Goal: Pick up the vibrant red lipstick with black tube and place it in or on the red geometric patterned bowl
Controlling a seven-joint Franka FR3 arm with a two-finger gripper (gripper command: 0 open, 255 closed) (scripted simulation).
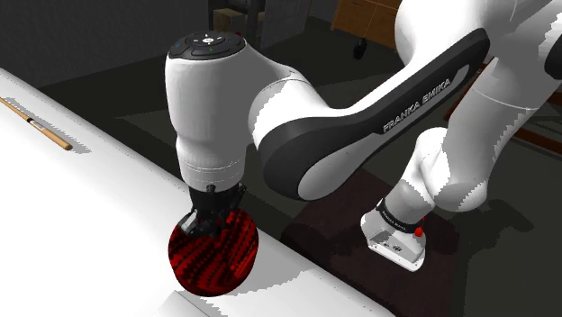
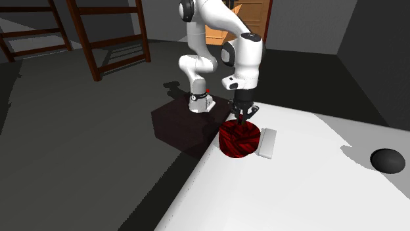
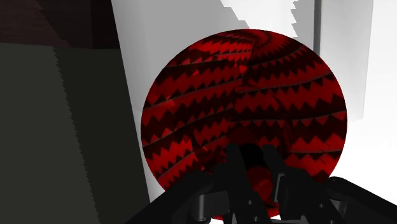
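1. Black along its tube, with a dull red patch showing, the lipstick [image 3: 256, 179] sits pinched between two black fingers. It hangs over the bowl's hollow and does not lie in it.
2. The gripper [image 3: 252, 154] is clenched on it, one finger on either side. From the shoulder view the gripper [image 1: 212, 216] hangs just above the bowl [image 1: 216, 266], at its twelve o'clock.
3. I'd judge the lipstick light and stiff, but smooth and round, so it could slip or roll. The safest hold is across the middle of the tube, since the red tip looks soft and would smear.
4. The bowl [image 3: 242, 95] is red with black zigzag bands and stands near the edge of the white table [image 2: 296, 190].
5. In the second exterior view a flat white slab [image 2: 267, 143] lies just beside the bowl [image 2: 236, 141] at three o'clock. A black rounded thing [image 2: 387, 160] sits well apart in the same direction. The dark stand [image 2: 177, 125] is at ten o'clock.
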